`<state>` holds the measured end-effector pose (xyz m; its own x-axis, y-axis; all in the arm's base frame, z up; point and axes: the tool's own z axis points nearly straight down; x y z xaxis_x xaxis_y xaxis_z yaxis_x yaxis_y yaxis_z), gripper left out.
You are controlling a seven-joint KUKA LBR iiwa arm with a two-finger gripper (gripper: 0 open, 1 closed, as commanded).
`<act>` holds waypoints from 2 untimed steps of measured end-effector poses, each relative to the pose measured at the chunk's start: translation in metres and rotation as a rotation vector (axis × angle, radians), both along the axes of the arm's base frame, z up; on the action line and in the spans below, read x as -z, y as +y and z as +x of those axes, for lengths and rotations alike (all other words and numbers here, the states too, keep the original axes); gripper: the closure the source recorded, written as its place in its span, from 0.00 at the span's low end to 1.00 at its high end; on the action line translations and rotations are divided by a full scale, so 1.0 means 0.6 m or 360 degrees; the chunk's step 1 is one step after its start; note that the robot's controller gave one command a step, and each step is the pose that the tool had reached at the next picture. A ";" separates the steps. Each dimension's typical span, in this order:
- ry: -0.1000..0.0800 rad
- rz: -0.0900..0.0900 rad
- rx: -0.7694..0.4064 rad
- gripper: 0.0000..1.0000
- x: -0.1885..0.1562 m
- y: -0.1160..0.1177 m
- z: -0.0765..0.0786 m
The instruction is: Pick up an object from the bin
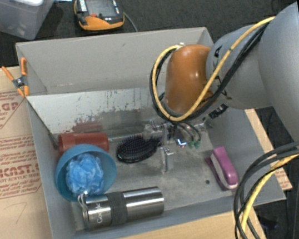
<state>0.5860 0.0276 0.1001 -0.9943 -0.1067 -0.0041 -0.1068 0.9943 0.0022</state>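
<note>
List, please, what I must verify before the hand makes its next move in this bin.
1. Hand inside the bin: ok.
2. Hand centred on the black brush: not ok, it is at the brush's right end.
3. Something held in the hand: cannot tell.
4. Purple stapler-like thing apart from the hand: ok.
5. Steel bottle apart from the hand, by the near wall: ok.
6. Blue bowl and red block away at the left: ok.

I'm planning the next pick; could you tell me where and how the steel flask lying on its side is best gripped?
Probably mid-body on the steel flask, coming straight down and closing across its width: it lies flat along the bin's near wall, too long to span endwise. Clearance there looks tight.
</note>
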 end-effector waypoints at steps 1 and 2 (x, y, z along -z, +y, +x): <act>-0.0028 -0.0005 0.0253 0.00 0.046 0.049 0.000; -0.0031 0.0000 0.0018 1.00 0.040 0.043 0.006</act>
<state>0.5897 0.0535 0.0759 -0.9951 -0.0955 -0.0237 -0.0955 0.9954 0.0002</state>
